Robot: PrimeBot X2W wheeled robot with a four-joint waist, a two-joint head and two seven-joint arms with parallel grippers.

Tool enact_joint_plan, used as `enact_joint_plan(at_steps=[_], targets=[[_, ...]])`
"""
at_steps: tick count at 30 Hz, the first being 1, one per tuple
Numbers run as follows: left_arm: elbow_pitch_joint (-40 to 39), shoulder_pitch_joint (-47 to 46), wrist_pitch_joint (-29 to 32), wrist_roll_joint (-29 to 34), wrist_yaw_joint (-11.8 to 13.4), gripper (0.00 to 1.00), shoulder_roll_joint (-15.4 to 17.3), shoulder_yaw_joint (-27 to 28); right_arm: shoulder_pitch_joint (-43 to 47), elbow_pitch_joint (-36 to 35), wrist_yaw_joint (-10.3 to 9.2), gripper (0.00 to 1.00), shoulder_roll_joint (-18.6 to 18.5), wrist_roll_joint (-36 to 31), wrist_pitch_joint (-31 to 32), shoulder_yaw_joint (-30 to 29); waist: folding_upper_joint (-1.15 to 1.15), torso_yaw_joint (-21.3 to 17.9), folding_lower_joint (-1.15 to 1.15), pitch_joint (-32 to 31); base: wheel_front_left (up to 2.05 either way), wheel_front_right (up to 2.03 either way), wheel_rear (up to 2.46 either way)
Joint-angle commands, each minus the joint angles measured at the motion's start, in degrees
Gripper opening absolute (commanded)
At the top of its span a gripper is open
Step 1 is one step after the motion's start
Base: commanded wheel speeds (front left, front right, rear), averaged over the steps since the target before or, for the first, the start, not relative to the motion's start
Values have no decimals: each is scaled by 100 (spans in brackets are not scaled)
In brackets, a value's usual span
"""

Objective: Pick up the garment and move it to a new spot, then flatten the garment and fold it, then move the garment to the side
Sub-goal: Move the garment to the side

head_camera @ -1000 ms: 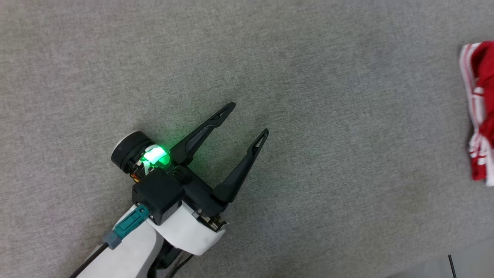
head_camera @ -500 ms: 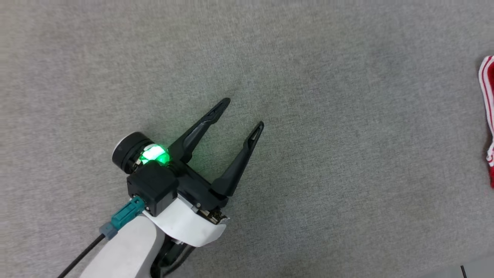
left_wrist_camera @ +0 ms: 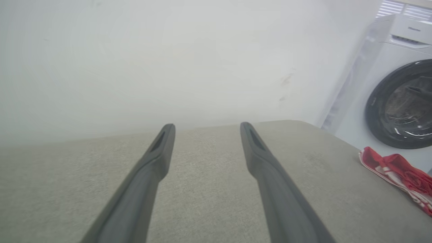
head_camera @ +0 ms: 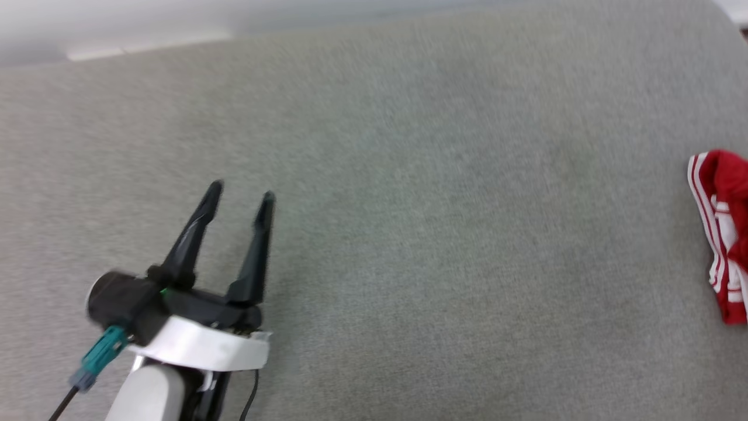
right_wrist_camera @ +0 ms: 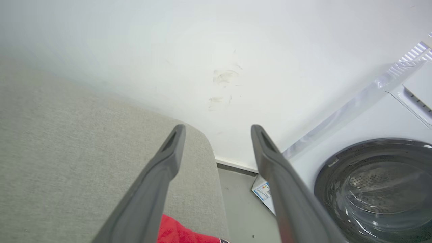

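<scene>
Okay, status: left gripper [head_camera: 242, 190] is rising over the grey upholstered surface [head_camera: 438, 234], fingers spread wide with nothing between them; my read is it's moving clear of the work, not lined up on anything. Right gripper [right_wrist_camera: 217, 127] is likewise splayed and empty, pointing out past the surface's rounded corner toward the wall [right_wrist_camera: 168, 50] and the washing machine [right_wrist_camera: 378, 189].

The garment [head_camera: 721, 234] lies at the far right edge of the surface, well apart from the left gripper; right wrist view shows a red patch at the bottom edge, just under the right fingers, but that arm is lifting away from it; contact: none. Placement reads as the set-aside spot, so I'd judge the task near its end; fold quality unclear, since head view cuts the bundle off at the frame edge.

Materials:
- garment: thin limp red cloth, looks mesh-like in left wrist view; red-and-white striped trim along the near edge; bunched into a compact soft-layered bundle
- surface: coarse matte grey weave; flat
- fingers: long, dark, tapering, slotted near the tips
- washing machine: glossy white body, dark round door, perforated metal drum
- wall: white, faint scuffs
</scene>
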Motion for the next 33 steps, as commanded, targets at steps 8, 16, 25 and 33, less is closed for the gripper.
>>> enact_joint_plan(at_steps=[8,16,25,33], targets=[[318,702,-12,84,0,100,-288,688,1049,-623,-8,100,1266,425,-568,-25,0,557,0,-927,0,0,0],[653,1119,-12,6,-11,100,-505,872,2021,-747,-8,100,2264,760,-1205,184,0,784,0,-1316,0,0,0],[788,1372,-12,-13,-15,100,-509,937,2623,-750,-8,100,2643,975,-1493,361,0,843,0,-1537,0,0,0],[785,1427,-12,100,-16,100,-591,977,2678,-682,-8,100,2669,1096,-1575,484,0,823,0,-1535,0,0,0]])
